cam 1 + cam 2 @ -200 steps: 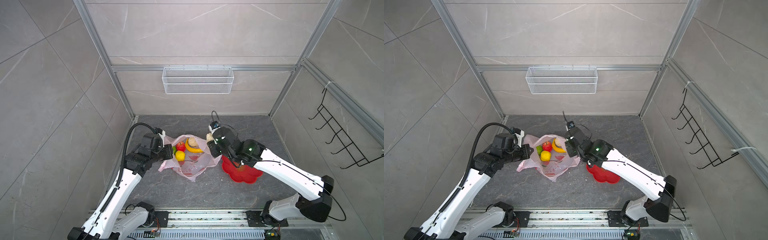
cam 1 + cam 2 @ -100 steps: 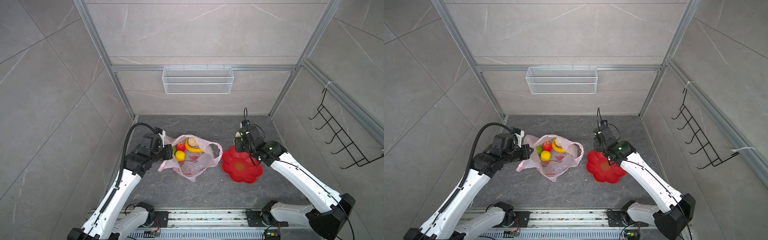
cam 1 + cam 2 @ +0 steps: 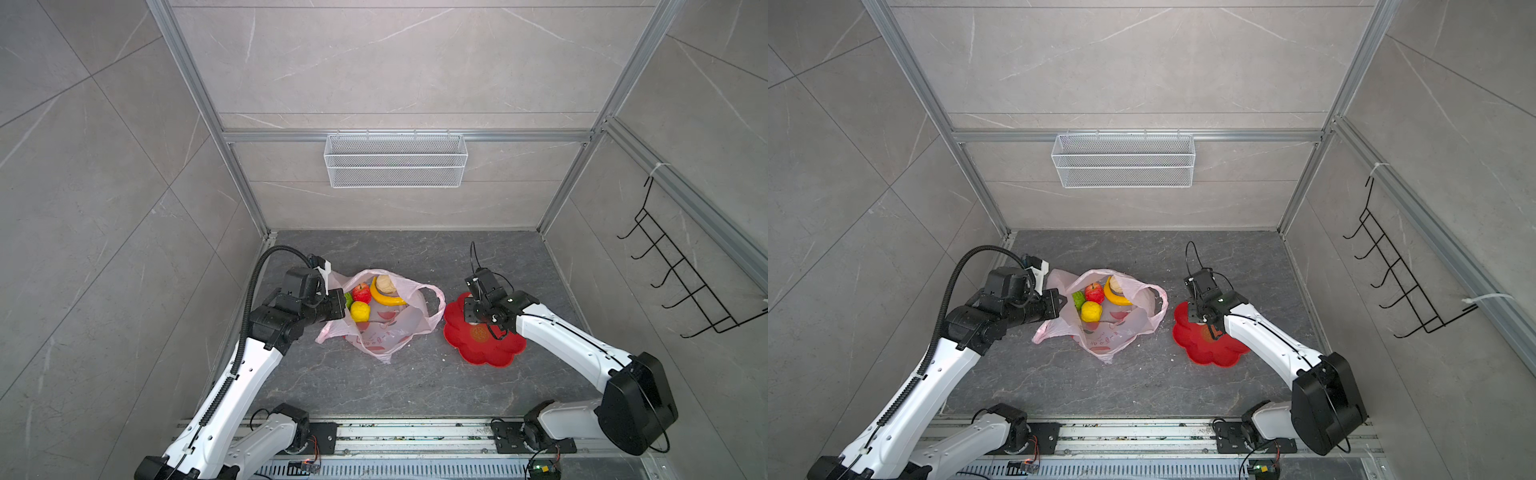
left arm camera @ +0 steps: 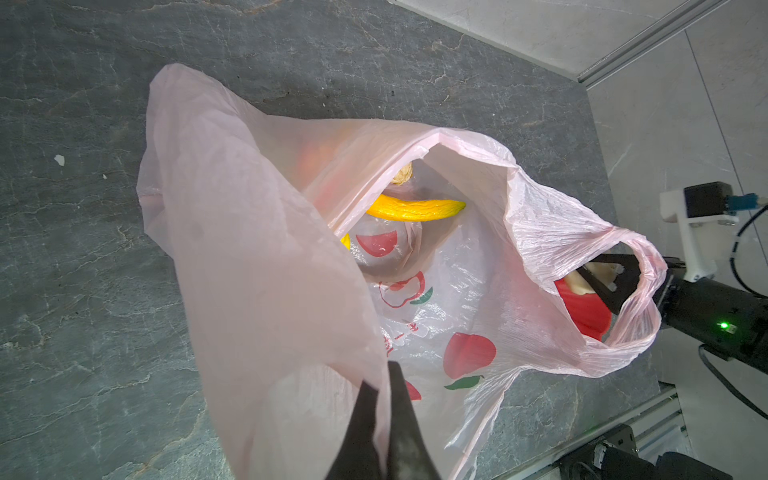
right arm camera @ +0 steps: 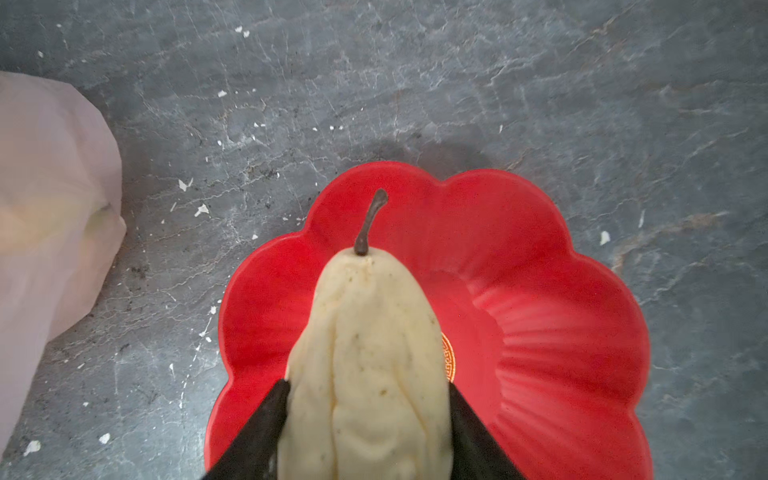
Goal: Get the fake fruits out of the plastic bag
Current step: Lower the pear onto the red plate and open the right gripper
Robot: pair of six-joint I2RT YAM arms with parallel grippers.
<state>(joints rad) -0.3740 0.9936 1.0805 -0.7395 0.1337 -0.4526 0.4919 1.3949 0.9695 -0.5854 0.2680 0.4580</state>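
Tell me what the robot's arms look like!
Both arms have white shells and chunky black joints. A ribbed black hose loops along the left arm. The right arm has a tiny green light. Left gripper and right gripper have pointed black fingers.

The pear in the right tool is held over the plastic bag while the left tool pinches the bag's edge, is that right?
Not quite. The pear in the right tool is held over the red flower-shaped dish, not over the plastic bag; the right wrist view shows the dish beneath it. The left tool does pinch the bag's edge.
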